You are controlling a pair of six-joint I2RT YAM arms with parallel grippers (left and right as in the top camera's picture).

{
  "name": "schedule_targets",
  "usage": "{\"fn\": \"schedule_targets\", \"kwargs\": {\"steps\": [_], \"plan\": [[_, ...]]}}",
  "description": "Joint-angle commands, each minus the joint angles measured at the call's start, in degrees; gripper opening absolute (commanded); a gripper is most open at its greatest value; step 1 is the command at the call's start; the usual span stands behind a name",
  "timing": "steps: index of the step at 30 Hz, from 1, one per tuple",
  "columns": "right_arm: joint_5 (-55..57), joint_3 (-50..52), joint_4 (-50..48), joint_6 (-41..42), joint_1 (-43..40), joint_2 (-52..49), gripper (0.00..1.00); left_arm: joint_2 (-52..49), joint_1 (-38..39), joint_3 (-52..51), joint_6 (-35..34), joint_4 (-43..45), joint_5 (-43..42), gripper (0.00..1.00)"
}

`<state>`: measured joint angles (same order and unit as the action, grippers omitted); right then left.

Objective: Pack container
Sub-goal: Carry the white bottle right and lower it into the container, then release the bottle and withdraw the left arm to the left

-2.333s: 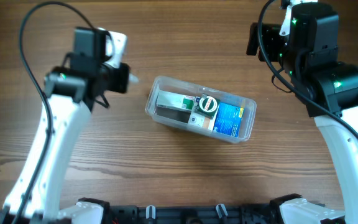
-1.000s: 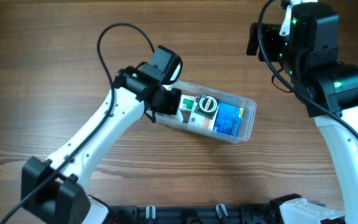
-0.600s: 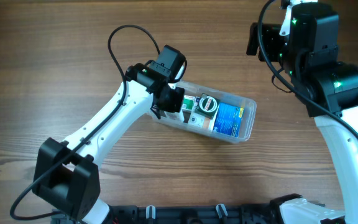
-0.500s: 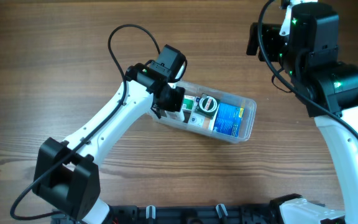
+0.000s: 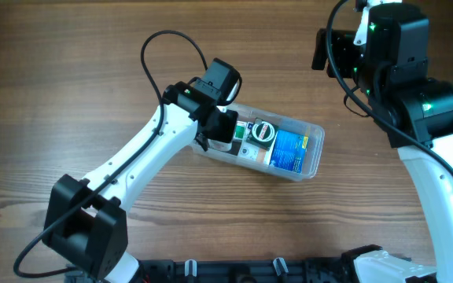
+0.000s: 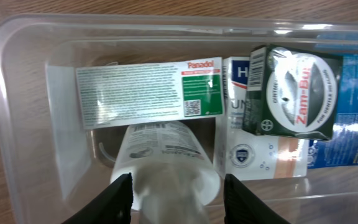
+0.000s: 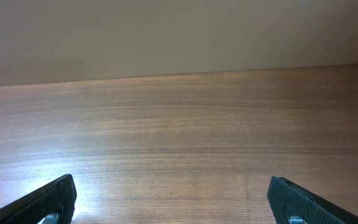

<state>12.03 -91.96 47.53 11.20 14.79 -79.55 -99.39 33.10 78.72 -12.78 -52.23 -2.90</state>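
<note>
Container (image 6: 8, 106): Panadol box (image 6: 148, 90) legible wrist-side.

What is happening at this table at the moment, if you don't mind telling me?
The left gripper is down inside the clear container, with its fingers on either side of a white bottle. It is opening to let go of the bottle. A Panadol box, a Zam-Buk box and other small packs are already in the container. The right gripper is open over bare table and holds nothing.
</note>
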Motion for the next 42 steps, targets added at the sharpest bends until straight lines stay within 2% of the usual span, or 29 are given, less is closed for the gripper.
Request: {"fn": "schedule_targets", "kwargs": {"steps": [1,4,7,13,18,21,22,23,24,28,34,42], "plan": [[-0.7,-0.22,-0.15,-0.68,-0.2,0.13,1.0,-0.04,0.55,0.7,-0.13,0.15,0.37,0.47],[-0.7,-0.22,-0.15,-0.68,-0.2,0.13,1.0,0.55,0.52,0.72,-0.13,-0.33,0.39,0.48],[-0.7,-0.22,-0.15,-0.7,-0.2,0.13,1.0,2.1,0.55,1.09,-0.15,-1.2,0.37,0.54],[-0.7,-0.22,-0.15,-0.68,-0.2,0.13,1.0,8.02,0.42,3.43,-0.13,-3.78,1.03,0.57],[-0.7,-0.22,-0.15,-0.68,-0.2,0.13,1.0,15.76,-1.38,3.54,-0.13,-6.51,10.49,0.59],[-0.7,-0.22,-0.15,-0.68,-0.2,0.13,1.0,20.46,-4.46,3.54,-0.17,-7.98,13.07,0.56],[-0.7,-0.22,-0.15,-0.68,-0.2,0.13,1.0,22.34,-5.97,3.54,-0.33,-8.28,13.03,0.6],[-0.7,-0.22,-0.15,-0.68,-0.2,0.13,1.0,24.13,-7.5,3.54,-1.44,-8.55,13.07,0.71],[-0.7,-0.22,-0.15,-0.66,-0.2,0.13,1.0,26.56,-9.81,3.54,-3.13,-8.83,13.05,0.78],[-0.7,-0.22,-0.15,-0.68,-0.2,0.13,1.0,34.14,-17.7,3.54,-5.86,-9.77,12.79,1.0],[-0.7,-0.22,-0.15,-0.68,-0.2,0.13,1.0,41.7,-24.02,3.54,-6.1,-12.63,12.9,1.0],[-0.7,-0.22,-0.15,-0.68,-0.2,0.13,1.0,43.82,-24.96,3.54,-6.14,-16.59,12.83,1.0]]}}
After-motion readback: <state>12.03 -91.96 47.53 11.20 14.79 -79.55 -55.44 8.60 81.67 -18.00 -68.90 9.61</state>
